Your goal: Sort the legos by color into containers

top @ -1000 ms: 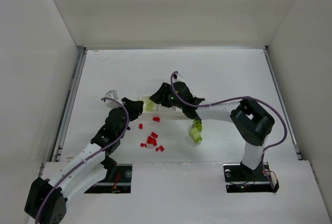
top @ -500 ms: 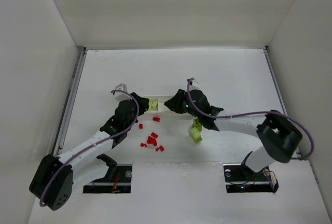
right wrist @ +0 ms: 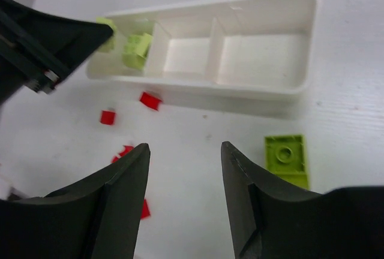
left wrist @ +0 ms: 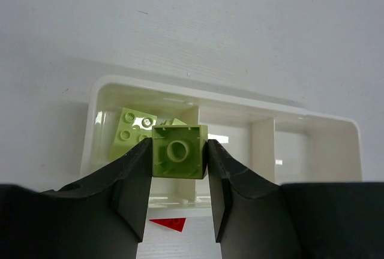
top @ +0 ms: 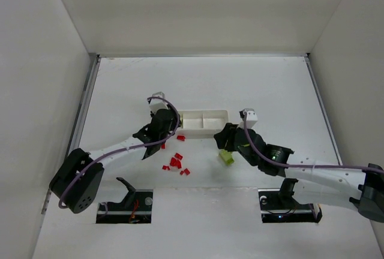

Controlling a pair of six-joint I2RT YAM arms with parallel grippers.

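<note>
**Left gripper holds a yellow-green brick at the tray's 9 o'clock end**

We take our clock bearings from the overhead view, with 12 o'clock at the far side of the table.

The white tray lies near the middle of the table, its long side running from 9 to 3 o'clock.

The left gripper is at the tray's 9 o'clock end. It is clamped on a single yellow-green brick, with one finger pressed flat against each side. The brick's hollow underside faces the wrist camera. From that camera the brick sits in front of the 9 o'clock compartment and its divider, and we cannot tell how high above the tray it is.

Inside that compartment lie the sorted yellow-green bricks, a few pieces tumbled together.

The right gripper is at about 5 o'clock from the tray. Its fingers are spread wide and nothing is between them. A loose yellow-green piece rests on the table just beside its right finger, near the tray's 3 o'clock end but apart from it.

The red bricks are scattered on the table at 7 o'clock from the tray, well clear of it. One lone red brick lies just beside the tray's near wall, below the 9 o'clock compartment. We cannot tell whether it touches the wall.
</note>
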